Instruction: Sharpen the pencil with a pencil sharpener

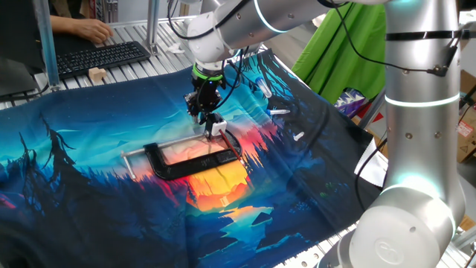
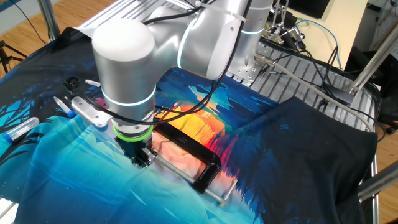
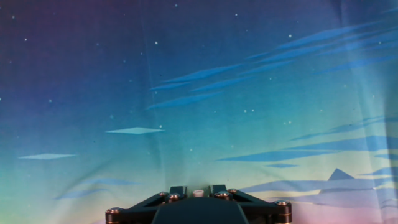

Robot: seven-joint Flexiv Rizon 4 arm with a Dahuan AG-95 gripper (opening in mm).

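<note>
While gripper (image 1: 206, 119) points down at sharpener (image 1: 217, 128) by black clamp (image 1: 195, 161) | jaw gap unclear | pencil unseen

the printed blue-and-orange cloth (image 1: 89, 186) covering the table lies open across its near and left portions, giving free passage there. the large black c-shaped clamp (image 1: 190, 162) with its silver rod occupies the centre, directly beside the gripper (image 1: 204, 119). small white loose bits (image 1: 281, 112) lie further right. a black keyboard (image 1: 100, 58) blocks the far edge.
</note>
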